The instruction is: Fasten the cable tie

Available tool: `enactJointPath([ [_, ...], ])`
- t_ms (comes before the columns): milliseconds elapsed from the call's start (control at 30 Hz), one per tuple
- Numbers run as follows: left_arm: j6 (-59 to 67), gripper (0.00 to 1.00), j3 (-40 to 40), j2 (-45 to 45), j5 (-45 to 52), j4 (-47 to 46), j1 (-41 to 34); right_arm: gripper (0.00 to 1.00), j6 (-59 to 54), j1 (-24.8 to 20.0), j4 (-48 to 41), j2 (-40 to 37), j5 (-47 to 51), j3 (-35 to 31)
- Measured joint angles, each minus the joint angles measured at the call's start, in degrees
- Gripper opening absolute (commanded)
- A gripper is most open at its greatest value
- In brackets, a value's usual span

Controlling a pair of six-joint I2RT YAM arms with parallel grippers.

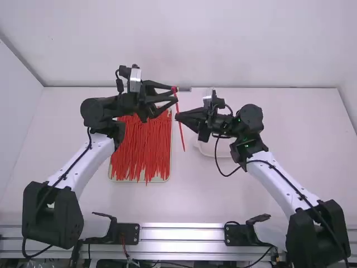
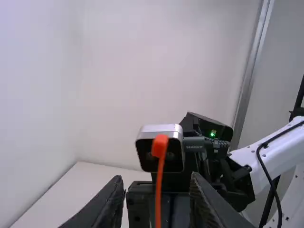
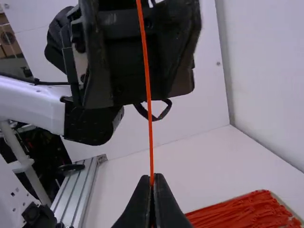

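One big white table (image 1: 312, 128) sits under my two arms. On it I see a flat tray (image 1: 159, 180) with a heap of red cable ties (image 1: 142, 148), just in front of the left arm. A white round thing (image 1: 215, 149) sits under the right arm, but I cannot tell what it is.

My left gripper (image 1: 175, 94) is up in the air past the far end of the heap. Its fingers (image 2: 113, 204) are apart, and the top end of one red cable tie (image 1: 181, 131) sits between them. I cannot tell if they touch it.

My right gripper (image 1: 177, 116) points at the left one from close by. Its fingers (image 3: 159, 194) are pressed tight on that tie, about halfway down it. The tie is off the table, and its thin end hangs down beside the heap.
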Motion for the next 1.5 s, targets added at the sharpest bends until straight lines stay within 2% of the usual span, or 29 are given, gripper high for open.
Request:
enactJointPath([
  [100,-0.63,0.19,0.0,0.0,-0.66,0.04,0.0,0.0,-0.02,0.2,-0.22,0.0,0.0,0.0],
  [200,-1.05,0.12,0.0,0.0,-0.81,0.04,0.02,0.0,-0.02,0.17,-0.55,0.0,0.0,0.0],
  [267,-1.22,0.02,0.0,0.0,-0.85,0.04,0.0,0.0,0.02,0.2,-0.52,0.0,-0.04,0.0],
  [633,-2.12,0.01,0.0,0.0,-0.96,0.0,0.0,0.02,0.07,0.17,-0.76,0.0,0.02,0.0],
  [700,-2.36,0.02,0.0,0.0,-0.98,0.0,0.0,0.14,0.0,0.2,-0.79,0.0,-0.2,0.0],
  [733,-2.49,0.02,0.0,0.0,-1.01,0.0,0.0,0.17,0.13,0.2,-0.9,0.0,-0.5,0.0],
  [800,-2.54,0.01,0.0,0.0,-1.03,0.0,0.0,0.33,0.0,0.2,-1.14,0.0,-0.92,0.0],
  [833,-2.54,0.01,0.0,0.0,-1.03,0.0,0.0,0.35,0.07,0.2,-1.4,0.0,-0.94,0.0],
  [900,-2.75,0.02,0.0,0.0,-1.03,0.02,0.0,0.53,-0.04,0.17,-2.25,0.0,-1.16,0.0],
  [933,-2.75,0.01,0.0,0.0,-1.03,0.0,0.0,0.54,-0.04,0.17,-2.4,0.0,-1.14,0.0],
  [967,-2.91,0.01,0.0,0.0,-1.05,-0.48,0.0,0.64,-0.09,0.17,-3.02,0.0,-1.25,0.0],
  [1033,-2.91,0.01,0.0,0.0,-1.14,-1.57,0.0,0.71,-0.09,0.04,-3.8,0.0,-1.29,0.0],
  [1067,-2.86,0.01,0.0,0.0,-1.2,-3.08,0.0,0.79,-0.17,-0.24,-4.37,0.0,-1.29,0.0],
  [1100,-2.38,0.01,0.24,0.0,-1.16,-6.67,0.0,0.98,0.09,-0.76,-4.9,0.0,-1.31,0.0],
  [1400,3.65,0.01,7.45,0.04,-1.22,-30.03,0.24,0.98,-0.22,-4.57,-8.33,0.0,-1.36,0.0],
  [1500,6.23,0.01,10.01,0.04,-1.22,-37.2,0.28,0.98,-3.69,-5.07,-8.2,0.0,-1.4,0.0],
])
